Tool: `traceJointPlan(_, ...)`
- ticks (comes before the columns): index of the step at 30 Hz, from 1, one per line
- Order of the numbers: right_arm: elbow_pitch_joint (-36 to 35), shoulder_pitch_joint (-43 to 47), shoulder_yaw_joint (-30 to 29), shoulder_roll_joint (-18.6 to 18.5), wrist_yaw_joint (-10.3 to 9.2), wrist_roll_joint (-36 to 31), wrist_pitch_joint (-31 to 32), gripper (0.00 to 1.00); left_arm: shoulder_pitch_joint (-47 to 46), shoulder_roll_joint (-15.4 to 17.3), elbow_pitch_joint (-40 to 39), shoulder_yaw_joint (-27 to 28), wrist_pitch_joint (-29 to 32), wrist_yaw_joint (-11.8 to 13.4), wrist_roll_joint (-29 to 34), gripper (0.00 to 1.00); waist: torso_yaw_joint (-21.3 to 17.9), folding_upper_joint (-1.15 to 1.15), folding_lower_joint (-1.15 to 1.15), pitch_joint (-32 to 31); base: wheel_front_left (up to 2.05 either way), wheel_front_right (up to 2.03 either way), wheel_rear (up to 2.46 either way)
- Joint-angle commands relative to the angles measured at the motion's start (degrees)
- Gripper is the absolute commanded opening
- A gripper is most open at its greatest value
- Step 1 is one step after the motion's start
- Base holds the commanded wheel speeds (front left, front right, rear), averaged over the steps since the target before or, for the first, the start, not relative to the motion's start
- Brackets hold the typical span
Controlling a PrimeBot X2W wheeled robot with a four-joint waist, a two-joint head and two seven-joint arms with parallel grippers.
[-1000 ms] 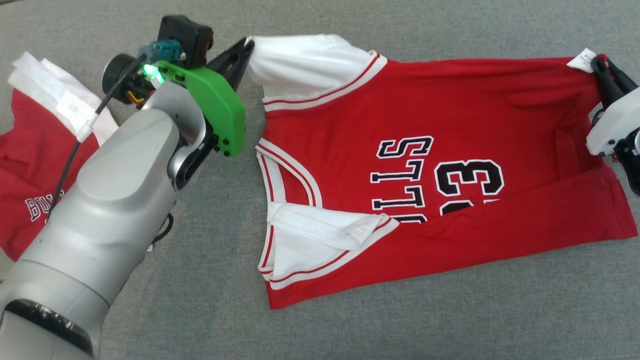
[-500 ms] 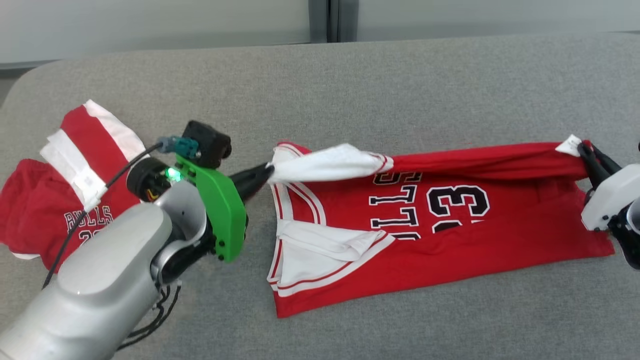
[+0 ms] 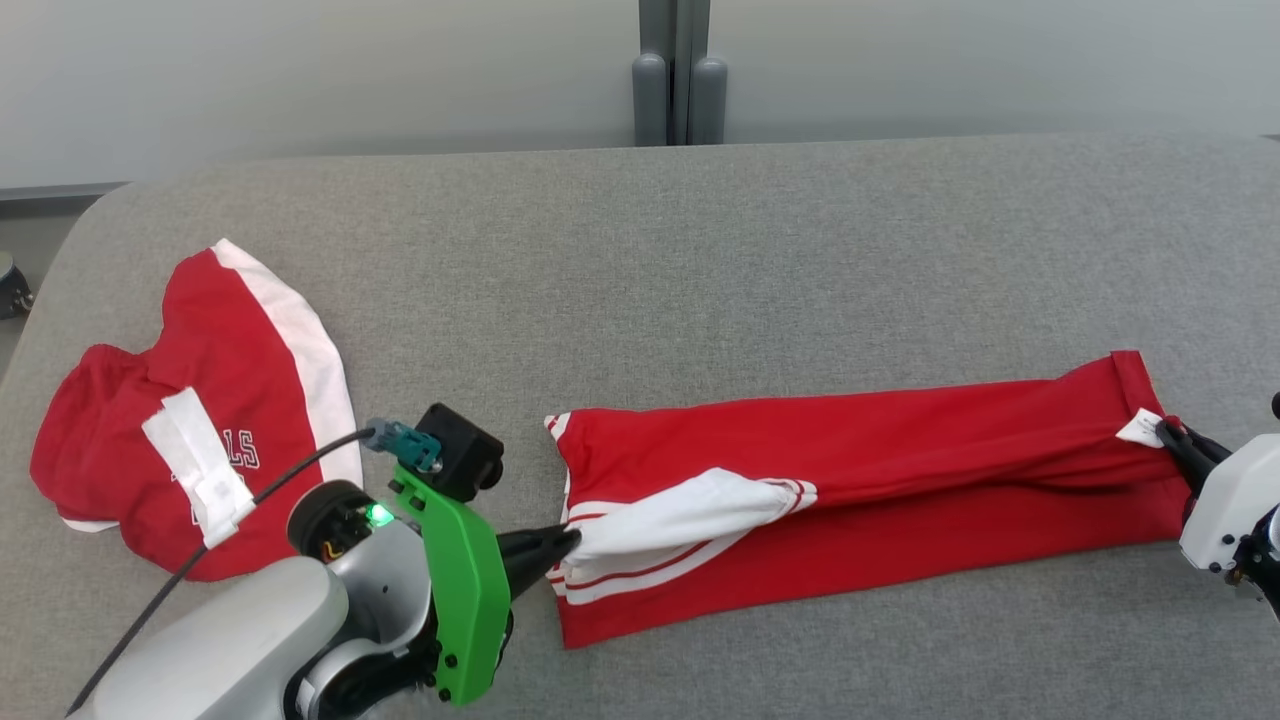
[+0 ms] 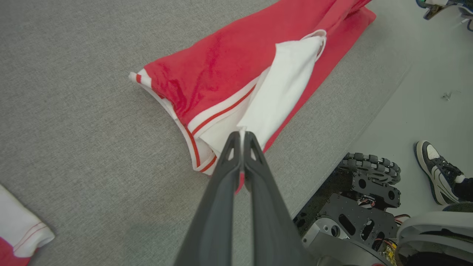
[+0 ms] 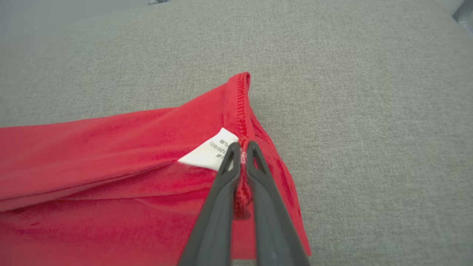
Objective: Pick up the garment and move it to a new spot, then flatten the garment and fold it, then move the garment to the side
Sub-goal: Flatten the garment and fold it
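The garment (image 3: 900, 470) is a red basketball jersey with white trim, lying folded lengthwise as a long strip on the grey surface (image 3: 700, 260). My left gripper (image 3: 570, 543) is shut on the white sleeve end at the strip's left; the left wrist view shows white and red cloth (image 4: 281, 88) pinched between its tips (image 4: 242, 135). My right gripper (image 3: 1170, 435) is shut on the red hem corner beside the white care label (image 3: 1138, 428); in the right wrist view the hem (image 5: 242, 111) sits between its tips (image 5: 242, 147), by that label (image 5: 210, 149).
A second red and white garment (image 3: 190, 440) lies crumpled at the left of the surface. The left wrist view shows the surface's near edge, the robot's wheeled base (image 4: 362, 207) and a person's shoe (image 4: 438, 173) on the floor. A grey wall runs behind.
Both grippers have drawn the jersey's far edge toward me over its front, so the lettering and number are now covered. The head camera has tilted up, bringing the wall into view.
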Motion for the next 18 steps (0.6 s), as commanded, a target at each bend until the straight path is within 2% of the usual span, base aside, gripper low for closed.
traceJointPlan(1, -0.5, 0.8, 0.1, -0.8, -0.13, 0.7, 0.5, 0.00, 1.2, 0.0, -0.4, -0.3, -0.1, 0.6, 0.2, 0.00, -0.2, 0.00, 0.00, -0.6, 0.00, 0.00, 0.00)
traceJointPlan(9, -2.3, 1.5, 1.6, -2.4, -0.13, 1.3, 3.1, 0.00, 2.9, -1.9, 1.3, -3.0, -1.5, 1.1, 3.4, 0.00, -1.0, 0.00, 0.00, -0.8, 0.00, 0.00, 0.00)
traceJointPlan(10, -2.6, 1.6, 1.8, -2.6, -0.13, 1.4, 3.3, 0.00, 3.1, -2.2, 1.7, -3.3, -1.8, 1.0, 3.9, 0.11, -1.0, 0.00, 0.00, -0.7, 0.00, 0.00, 0.00)
traceJointPlan(11, -2.8, 1.7, 2.0, -2.8, -0.13, 1.3, 3.6, 0.00, 3.2, -2.4, 2.0, -3.5, -2.1, 0.9, 4.2, 0.37, -1.1, 0.00, 0.00, -0.7, 0.00, 0.00, 0.00)
traceJointPlan(12, -3.1, 1.8, 2.1, -2.9, -0.13, 1.5, 4.0, 0.24, 3.4, -2.6, 2.5, -3.8, -2.2, 0.7, 4.5, 0.49, -1.2, 0.00, 0.00, -0.7, 0.00, 0.00, 0.00)
traceJointPlan(13, -3.3, 1.9, 2.3, -3.1, -0.13, 1.4, 4.1, 0.96, 3.6, -2.7, 2.8, -4.1, -2.3, 0.5, 4.7, 0.76, -1.2, 0.00, 0.00, -0.7, 0.00, 0.00, 0.00)
traceJointPlan(14, -3.4, 1.9, 2.5, -3.3, -0.13, 1.3, 4.2, 1.00, 3.9, -2.8, 3.2, -4.4, -2.3, 0.2, 4.6, 0.93, -1.3, 0.00, 0.00, -0.7, 0.00, 0.00, 0.00)
traceJointPlan(15, -3.6, 2.1, 2.6, -3.4, -0.13, 1.4, 4.5, 1.00, 4.0, -2.8, 3.5, -4.5, -2.4, 0.1, 4.5, 1.00, -1.4, 0.00, 0.00, -0.8, 0.00, 0.00, 0.00)
traceJointPlan(18, -4.1, 2.5, 2.9, -4.1, -0.12, 1.7, 5.0, 1.00, 4.6, -3.0, 4.3, -4.5, -2.9, 0.2, 4.1, 1.00, -1.5, 0.00, 0.00, -1.2, 0.00, 0.00, 0.00)
